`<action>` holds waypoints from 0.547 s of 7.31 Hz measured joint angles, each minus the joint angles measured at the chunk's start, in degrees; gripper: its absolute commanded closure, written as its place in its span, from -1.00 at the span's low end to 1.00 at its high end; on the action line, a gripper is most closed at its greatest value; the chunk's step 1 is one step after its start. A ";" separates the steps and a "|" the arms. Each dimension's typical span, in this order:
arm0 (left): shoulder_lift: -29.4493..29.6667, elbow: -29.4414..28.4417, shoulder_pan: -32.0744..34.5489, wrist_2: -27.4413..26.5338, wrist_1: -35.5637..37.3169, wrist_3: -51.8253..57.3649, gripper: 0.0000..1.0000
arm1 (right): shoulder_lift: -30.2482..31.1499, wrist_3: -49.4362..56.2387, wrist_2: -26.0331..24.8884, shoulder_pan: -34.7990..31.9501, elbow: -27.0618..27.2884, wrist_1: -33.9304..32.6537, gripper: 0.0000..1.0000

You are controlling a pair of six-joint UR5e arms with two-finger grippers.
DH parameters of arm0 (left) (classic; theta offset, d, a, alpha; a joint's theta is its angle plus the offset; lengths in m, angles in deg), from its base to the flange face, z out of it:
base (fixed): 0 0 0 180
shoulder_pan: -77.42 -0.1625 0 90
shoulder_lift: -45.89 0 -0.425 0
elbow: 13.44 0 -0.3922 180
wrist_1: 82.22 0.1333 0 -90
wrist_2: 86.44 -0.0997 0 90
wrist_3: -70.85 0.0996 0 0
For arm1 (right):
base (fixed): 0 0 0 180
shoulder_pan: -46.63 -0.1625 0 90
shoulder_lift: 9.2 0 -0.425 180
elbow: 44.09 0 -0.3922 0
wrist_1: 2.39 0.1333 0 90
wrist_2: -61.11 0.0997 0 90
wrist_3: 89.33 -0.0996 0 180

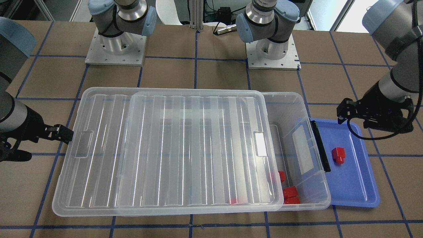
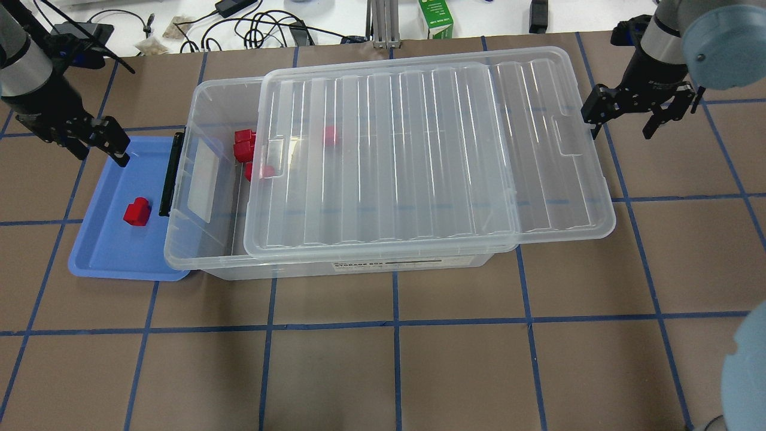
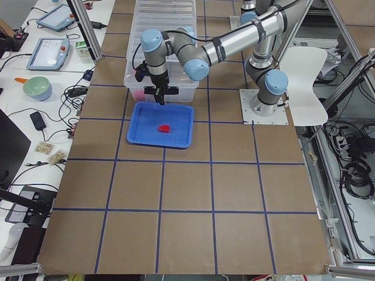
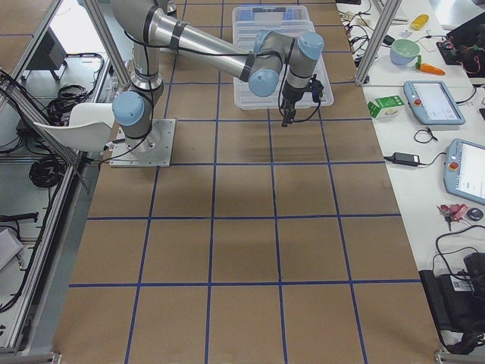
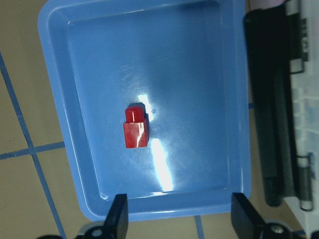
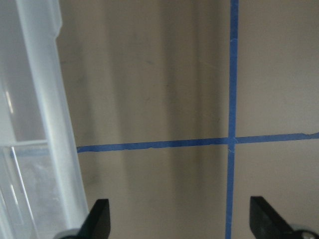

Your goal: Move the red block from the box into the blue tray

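Note:
One red block [image 2: 136, 211] lies in the blue tray [image 2: 108, 254], also seen in the left wrist view [image 5: 135, 130] and the front view [image 1: 338, 154]. My left gripper [image 2: 99, 149] is open and empty above the tray's far end [image 5: 182, 219]. The clear box [image 2: 200, 197] lies next to the tray with its black latch bar [image 2: 170, 173] at the tray end. Its ribbed lid [image 2: 419, 155] is slid toward my right, baring that end. Several more red blocks [image 2: 244, 146] lie inside. My right gripper [image 2: 622, 120] is open and empty just off the lid's right end [image 6: 45, 124].
The table is brown with a blue tape grid. Both arm bases [image 1: 272, 49] stand at the robot's side. A green carton [image 2: 435, 18] and cables [image 2: 257, 24] lie beyond the far edge. The tray sits partly under the box rim.

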 measured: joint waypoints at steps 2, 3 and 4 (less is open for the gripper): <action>-3.20 -0.07 7.35 -0.28 -0.81 -9.05 -0.72 | 0.00 -5.14 0.03 -3.59 0.00 -0.03 -1.00; -4.26 0.13 10.95 -0.31 -0.92 -13.26 -0.82 | 0.00 -7.02 0.03 -4.95 0.01 -0.04 -1.00; -4.91 0.35 14.05 -0.15 -0.96 -17.25 -0.92 | 0.00 -8.25 0.05 -5.85 0.01 -0.04 -1.00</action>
